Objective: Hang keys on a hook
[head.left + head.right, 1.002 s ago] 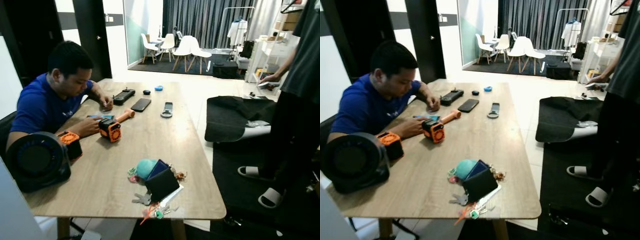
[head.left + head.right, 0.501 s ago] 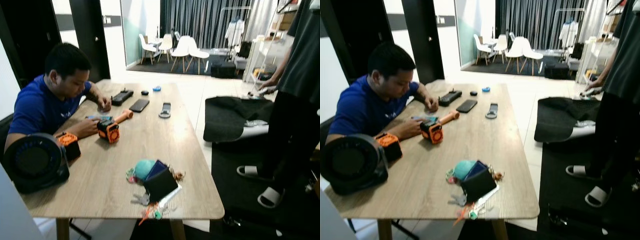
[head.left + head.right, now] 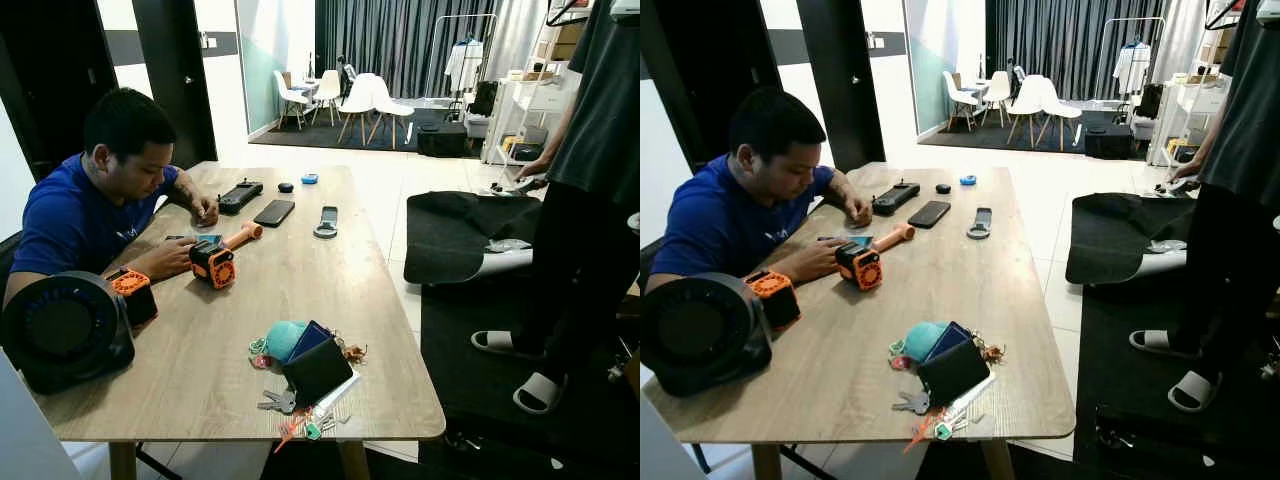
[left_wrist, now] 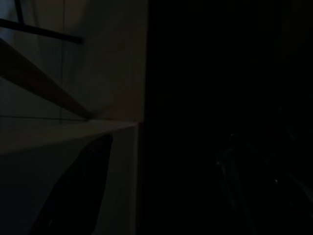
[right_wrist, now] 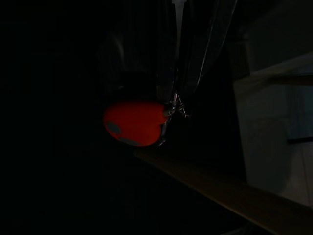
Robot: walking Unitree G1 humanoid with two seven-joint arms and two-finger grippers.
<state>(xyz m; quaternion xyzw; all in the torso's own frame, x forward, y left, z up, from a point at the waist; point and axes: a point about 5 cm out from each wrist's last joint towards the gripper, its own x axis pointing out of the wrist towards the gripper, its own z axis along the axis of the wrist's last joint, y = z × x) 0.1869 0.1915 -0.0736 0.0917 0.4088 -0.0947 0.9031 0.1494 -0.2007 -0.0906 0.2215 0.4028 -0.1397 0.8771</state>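
The biggest thing in front of me is the long wooden desk (image 3: 300,270). One person (image 3: 90,210) sits at its left side. Another person (image 3: 590,200) stands on the right by a dark rug. A big round black fan (image 3: 65,330) sits on the near left corner of the desk. Near the front edge there is a small pile: a black wallet (image 3: 318,370), a teal thing (image 3: 285,338) and some loose silver keys (image 3: 278,402).

In the right wrist view it is very dark. I think my right claw (image 5: 178,100) is pinched on a key ring, with a red tag (image 5: 133,123) dangling from the tips. So the red tag and its ring are already at the right claw, sticking out sideways across the line of the fingers. I think the right arm is the one to do the hanging.

I cannot make out a hook anywhere yet, so I cannot tell which way to carry the ring.

My left claw (image 4: 83,176) hangs idle in shade, and I cannot tell how it stands.
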